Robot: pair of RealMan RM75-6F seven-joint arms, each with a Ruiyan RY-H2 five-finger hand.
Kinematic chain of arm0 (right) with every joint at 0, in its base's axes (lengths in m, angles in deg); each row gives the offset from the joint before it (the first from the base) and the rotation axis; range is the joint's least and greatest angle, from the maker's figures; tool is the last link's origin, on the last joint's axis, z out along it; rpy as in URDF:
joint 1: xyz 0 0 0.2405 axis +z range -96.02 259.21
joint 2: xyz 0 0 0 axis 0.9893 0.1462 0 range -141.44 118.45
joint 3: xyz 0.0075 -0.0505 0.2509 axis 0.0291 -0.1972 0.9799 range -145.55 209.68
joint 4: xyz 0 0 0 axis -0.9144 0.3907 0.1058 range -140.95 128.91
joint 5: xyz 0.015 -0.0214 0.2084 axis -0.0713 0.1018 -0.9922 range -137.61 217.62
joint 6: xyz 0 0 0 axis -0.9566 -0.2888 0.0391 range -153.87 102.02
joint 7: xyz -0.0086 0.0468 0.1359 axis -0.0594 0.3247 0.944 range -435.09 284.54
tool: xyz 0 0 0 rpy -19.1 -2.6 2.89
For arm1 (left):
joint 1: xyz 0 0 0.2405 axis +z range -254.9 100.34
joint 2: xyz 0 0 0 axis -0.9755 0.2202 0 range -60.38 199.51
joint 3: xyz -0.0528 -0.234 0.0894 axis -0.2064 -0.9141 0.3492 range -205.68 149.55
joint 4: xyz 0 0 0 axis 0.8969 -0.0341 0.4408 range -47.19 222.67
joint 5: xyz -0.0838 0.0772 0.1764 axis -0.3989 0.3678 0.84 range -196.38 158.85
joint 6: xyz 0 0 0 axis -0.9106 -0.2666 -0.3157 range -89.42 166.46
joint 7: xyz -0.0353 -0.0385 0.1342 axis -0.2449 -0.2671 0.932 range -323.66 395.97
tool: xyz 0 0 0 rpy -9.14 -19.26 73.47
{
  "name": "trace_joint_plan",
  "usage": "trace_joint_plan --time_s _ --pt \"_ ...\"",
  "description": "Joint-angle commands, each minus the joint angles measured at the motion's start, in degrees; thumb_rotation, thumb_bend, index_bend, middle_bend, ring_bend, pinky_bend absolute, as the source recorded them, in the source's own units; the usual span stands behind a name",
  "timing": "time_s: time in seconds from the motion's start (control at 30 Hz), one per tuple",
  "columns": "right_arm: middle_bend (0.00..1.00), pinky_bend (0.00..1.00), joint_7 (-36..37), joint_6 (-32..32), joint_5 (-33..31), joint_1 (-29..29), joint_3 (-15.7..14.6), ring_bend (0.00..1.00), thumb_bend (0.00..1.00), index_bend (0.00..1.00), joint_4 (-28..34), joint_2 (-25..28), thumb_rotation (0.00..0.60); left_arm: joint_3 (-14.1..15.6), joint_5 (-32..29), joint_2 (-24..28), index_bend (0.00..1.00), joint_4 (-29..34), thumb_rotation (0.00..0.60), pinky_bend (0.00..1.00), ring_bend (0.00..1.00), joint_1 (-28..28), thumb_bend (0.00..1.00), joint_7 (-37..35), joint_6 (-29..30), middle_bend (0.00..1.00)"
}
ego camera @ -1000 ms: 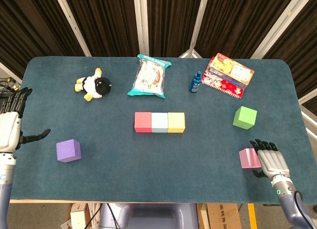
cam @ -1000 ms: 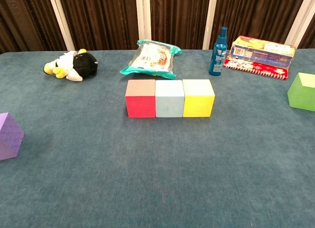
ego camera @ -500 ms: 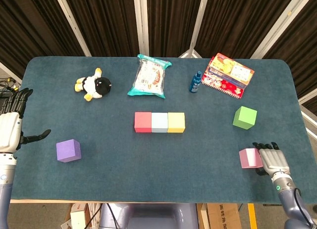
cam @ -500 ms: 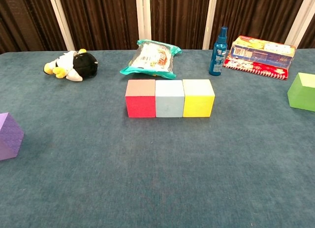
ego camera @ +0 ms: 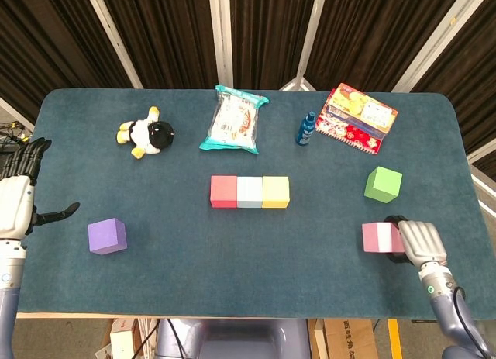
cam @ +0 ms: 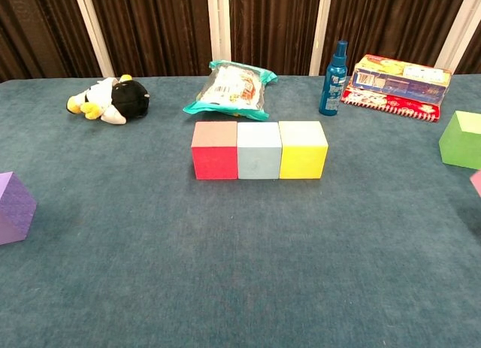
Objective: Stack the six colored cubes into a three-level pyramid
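Base row in place at the middle of the counter [ego camera: 194, 281]: red cube [ego camera: 223, 191], light blue cube [ego camera: 249, 192] and yellow cube [ego camera: 276, 191], side by side and touching, left to right. Right hand [ego camera: 415, 241] at the near right, fingers curled around the right side of the pink cube [ego camera: 379, 237], gripping it; whether the cube is off the cloth cannot be told. Green cube [ego camera: 383, 184] stands just beyond it, apart. Purple cube [ego camera: 107, 236] sits alone at the near left. Left hand [ego camera: 17, 196] at the left counter edge, fingers spread, holding nothing. Along the far side, left to right: plush penguin [ego camera: 146, 132], snack bag [ego camera: 232, 119], blue bottle [ego camera: 307, 129] upright, red snack box [ego camera: 358, 116].
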Motion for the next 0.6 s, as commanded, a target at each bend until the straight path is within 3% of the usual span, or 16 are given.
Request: trace_joint_plan --time_s 0.03,0.3,0.6 --pt "0.55 0.42 -0.04 -1.08 -0.22 1.27 2.72 0.53 0.31 0.55 5.30 3.26 0.600 -0.04 -0.04 0.05 0.00 0.03 0.600 0.04 0.00 0.01 0.12 -0.02 0.00 0.02" --pt "0.55 0.42 -4.18 0.46 -7.31 8.14 9.25 0.53 0.31 0.55 14.72 7.88 0.600 0.03 -0.15 0.14 0.00 0.22 0.600 0.04 0.00 0.00 0.12 -0.02 -0.25 0.02" --pt "0.55 0.42 -18.52 2.75 -27.99 23.59 12.66 0.53 0.31 0.55 17.32 5.04 0.600 -0.25 -1.08 0.32 0.00 0.05 0.600 0.04 0.00 -0.08 0.12 -0.88 -0.89 0.02"
